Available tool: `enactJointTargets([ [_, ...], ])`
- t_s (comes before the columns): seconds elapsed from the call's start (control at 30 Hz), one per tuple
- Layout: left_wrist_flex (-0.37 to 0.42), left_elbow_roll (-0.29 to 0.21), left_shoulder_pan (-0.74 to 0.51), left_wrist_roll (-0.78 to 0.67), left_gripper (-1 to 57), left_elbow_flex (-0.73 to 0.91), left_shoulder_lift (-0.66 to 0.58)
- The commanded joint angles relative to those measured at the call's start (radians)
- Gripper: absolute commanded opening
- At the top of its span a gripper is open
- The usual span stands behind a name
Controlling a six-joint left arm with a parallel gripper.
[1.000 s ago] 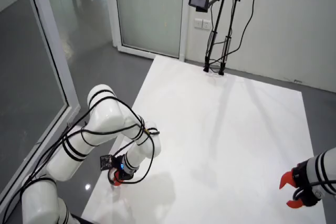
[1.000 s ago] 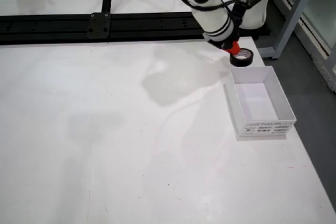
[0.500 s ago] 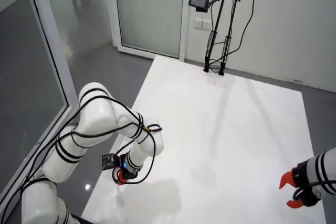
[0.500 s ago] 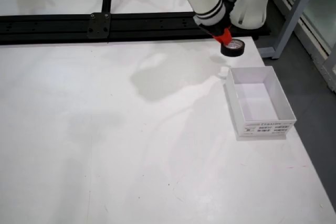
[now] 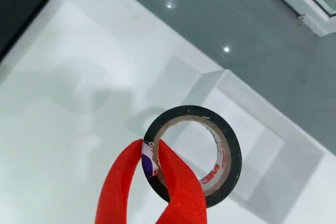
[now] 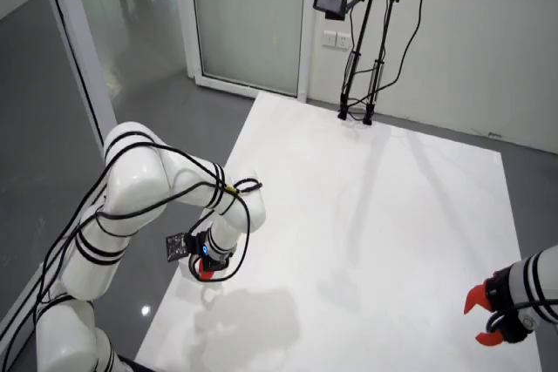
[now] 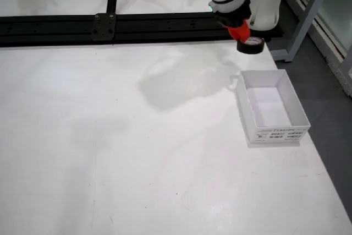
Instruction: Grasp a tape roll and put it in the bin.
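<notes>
The white surface [image 7: 137,152] spreads wide below the gripper, and on it the open white bin [image 7: 270,108] sits ahead of and beneath the gripper in the view from the table's front, near the surface's edge by the grey floor [image 5: 236,19]. The red gripper [image 5: 153,182] is closed on the black tape roll [image 5: 193,153], one finger inside the cardboard core and the other outside, pinching only a narrow stretch of the ring's wall. In the view that rides on the gripper the roll hangs in the air, with the bin's near corner and cavity showing beyond and through its hole; in the front view the roll looks to be short of the bin's far wall rather than over the cavity. The main risk, as I judge it, is a release too early: the roll would land on the surface or strike the bin's rim and, being round, could roll off toward the floor. A lesser risk is the thin pinch letting the roll swivel or slip during travel. A low carry could also clip and shove the light bin.
</notes>
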Motion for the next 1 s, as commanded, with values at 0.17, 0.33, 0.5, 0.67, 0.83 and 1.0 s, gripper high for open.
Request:
enactJointTargets([
  [0.17,-0.098,0.152,0.192,-0.018,-0.7,-0.009,-0.081],
  [0.33,-0.178,0.153,0.211,-0.028,-0.7,-0.012,-0.023],
  [0.5,-0.245,0.149,0.212,-0.038,-0.7,-0.016,0.043],
  [0.67,-0.277,0.150,0.214,-0.041,-0.7,-0.016,0.071],
  [0.83,-0.309,0.153,0.215,-0.054,-0.7,-0.018,0.086],
  [1.0,-0.325,0.155,0.215,-0.071,-0.7,-0.019,0.106],
])
